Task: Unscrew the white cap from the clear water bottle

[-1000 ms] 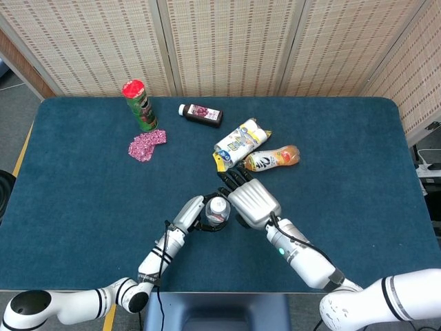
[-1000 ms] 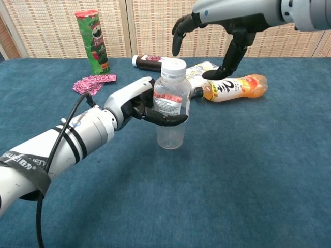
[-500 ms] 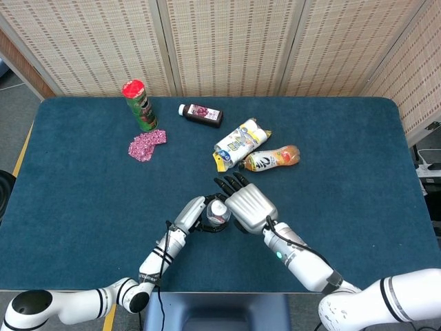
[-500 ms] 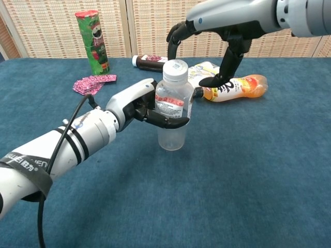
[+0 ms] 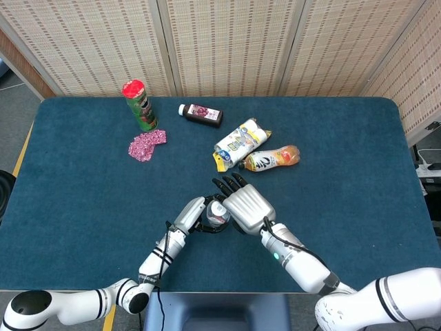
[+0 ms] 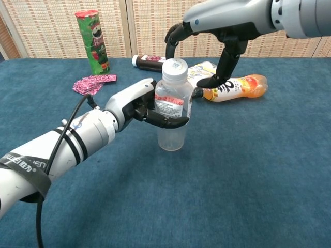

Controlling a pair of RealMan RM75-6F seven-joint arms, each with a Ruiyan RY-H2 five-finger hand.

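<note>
Clear water bottle (image 6: 171,111) is held upright in the air above the blue table (image 6: 248,170), centre of the chest view, slightly tilted. White cap (image 6: 175,67) is on the neck. In the head view the bottle (image 5: 216,211) sits lower centre, mostly covered from above.

Left hand (image 6: 138,106) grasps the bottle body at label height, dark thumb across the front, fingers behind. Head view shows the same hand (image 5: 191,214) coming in from lower left.

Right hand (image 6: 207,46) hangs over the cap from the upper right, fingers spread and curled down, holding nothing. One fingertip drops behind the cap on its left, the thumb reaches down to its right; cannot tell whether either touches the cap. In the head view the right hand (image 5: 242,205) sits just right of the cap, partly over it.

Background, upper part of both views:
- green chip can (image 6: 93,41) with red lid, upright, upper left
- pink wrapper (image 6: 93,82) flat on the table, just below the can
- small dark juice bottle (image 6: 149,61) lying on its side behind the water bottle
- orange drink bottle (image 6: 235,87) lying on its side, right of centre
- yellow-and-white snack pack (image 5: 240,141) just beside the orange bottle, touching or nearly so

Woven screen panels (image 5: 227,45) behind the table.
</note>
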